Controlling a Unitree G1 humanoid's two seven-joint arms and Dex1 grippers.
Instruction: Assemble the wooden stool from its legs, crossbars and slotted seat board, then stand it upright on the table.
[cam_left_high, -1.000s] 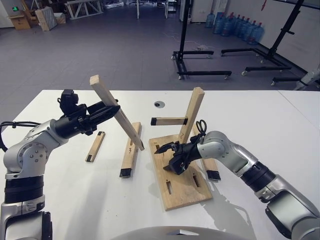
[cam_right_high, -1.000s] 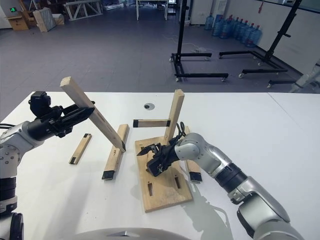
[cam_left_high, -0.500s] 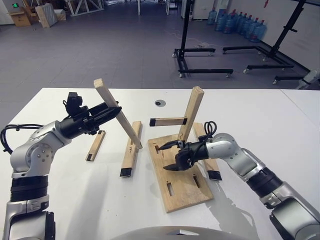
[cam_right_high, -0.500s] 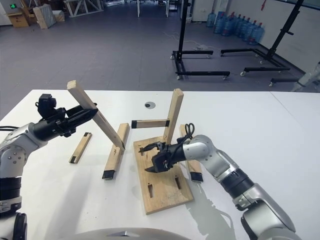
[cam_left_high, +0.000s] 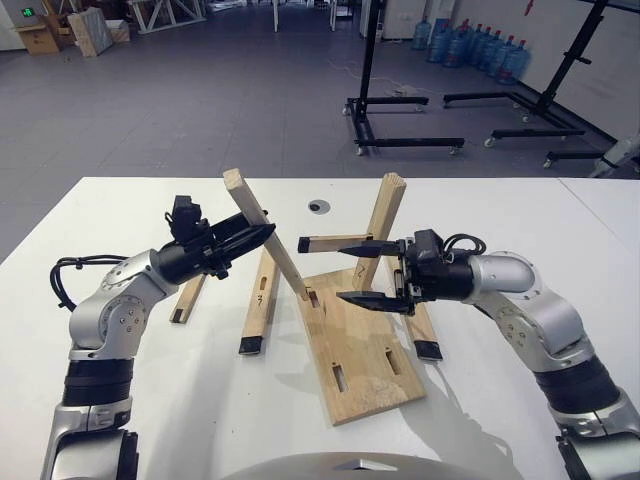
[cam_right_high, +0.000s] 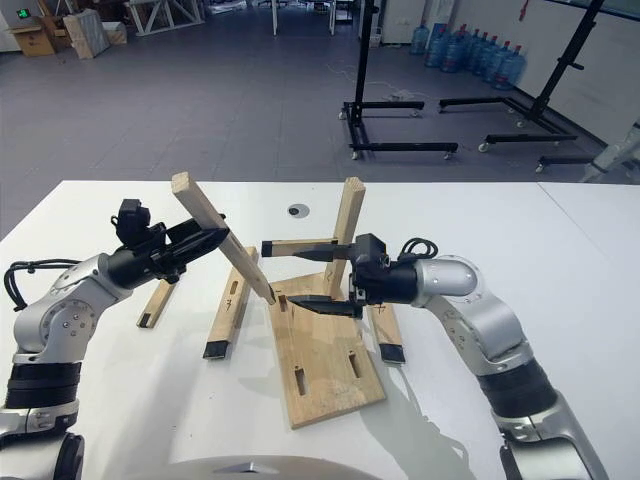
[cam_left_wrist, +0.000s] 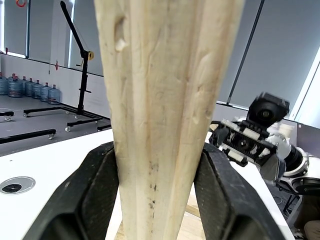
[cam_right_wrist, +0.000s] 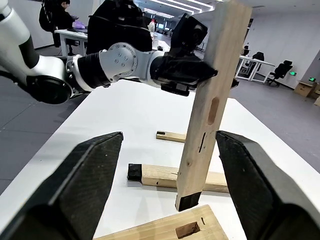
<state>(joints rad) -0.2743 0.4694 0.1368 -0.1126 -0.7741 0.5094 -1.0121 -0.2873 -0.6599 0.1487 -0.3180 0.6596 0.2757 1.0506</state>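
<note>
My left gripper (cam_left_high: 255, 236) is shut on a wooden leg (cam_left_high: 268, 236) that tilts steeply, its black-tipped lower end at a slot in the far left corner of the slotted seat board (cam_left_high: 365, 365). The left wrist view has this leg (cam_left_wrist: 165, 115) clamped between both fingers (cam_left_wrist: 95, 190). A second leg (cam_left_high: 385, 222) stands in the board with a crossbar (cam_left_high: 328, 243) sticking out to the left. My right gripper (cam_left_high: 362, 271) is open just right of the held leg, holding nothing. The right wrist view looks between its fingers (cam_right_wrist: 92, 172) at the held leg (cam_right_wrist: 210, 100).
One leg (cam_left_high: 261, 303) and a short crossbar (cam_left_high: 190, 292) lie left of the board, and another leg (cam_left_high: 421, 328) lies along its right side. A round hole (cam_left_high: 318, 207) sits in the table further back. Black wheeled racks (cam_left_high: 410, 100) stand on the floor beyond.
My left arm has carried the tilted leg rightward until its lower end reached the board's far left corner. My right gripper has lifted off the board and turned toward the leg.
</note>
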